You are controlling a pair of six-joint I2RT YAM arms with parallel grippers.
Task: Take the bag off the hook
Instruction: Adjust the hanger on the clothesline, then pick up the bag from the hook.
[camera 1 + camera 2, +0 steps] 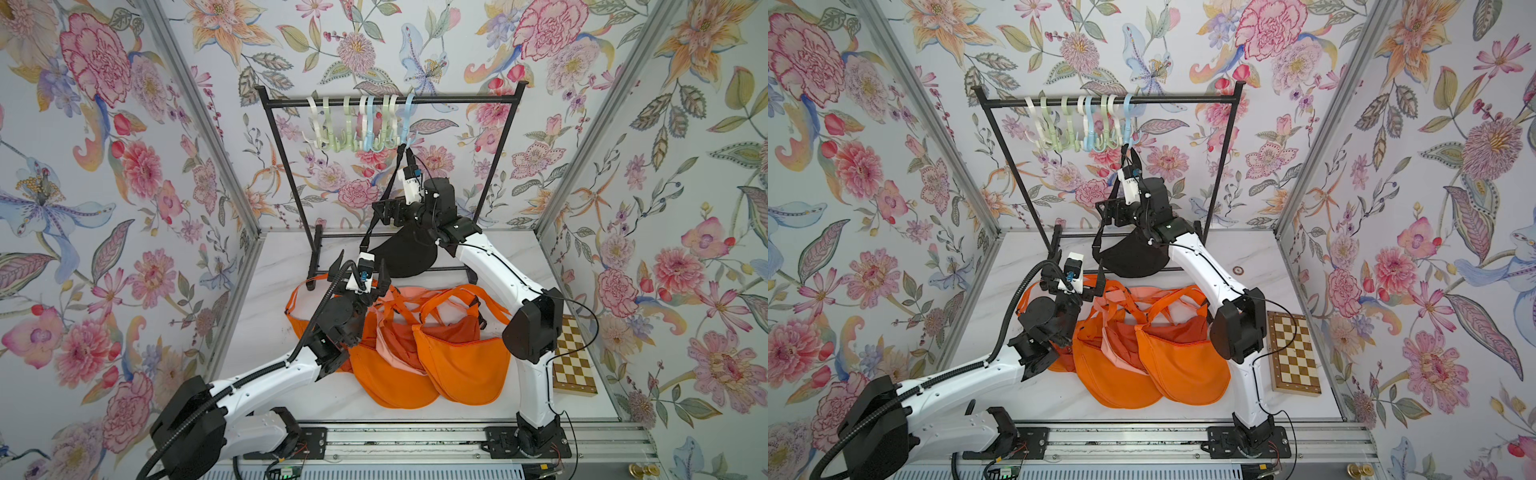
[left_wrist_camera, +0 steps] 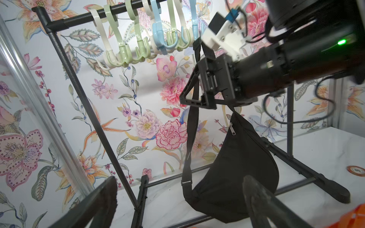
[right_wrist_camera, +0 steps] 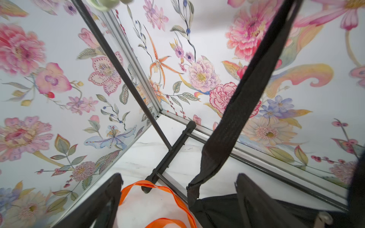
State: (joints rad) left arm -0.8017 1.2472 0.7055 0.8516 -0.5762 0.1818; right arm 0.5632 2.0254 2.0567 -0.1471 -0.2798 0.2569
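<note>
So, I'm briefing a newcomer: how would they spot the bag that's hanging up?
Find the black rack at the back, pastel hooks on its bar. From the end blue hook hangs the black bag; the orange bags all lie on the table.

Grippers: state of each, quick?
Left gripper: open, empty.
Right gripper: open, black bag's strap passing between its jaws, not clamped.
</note>
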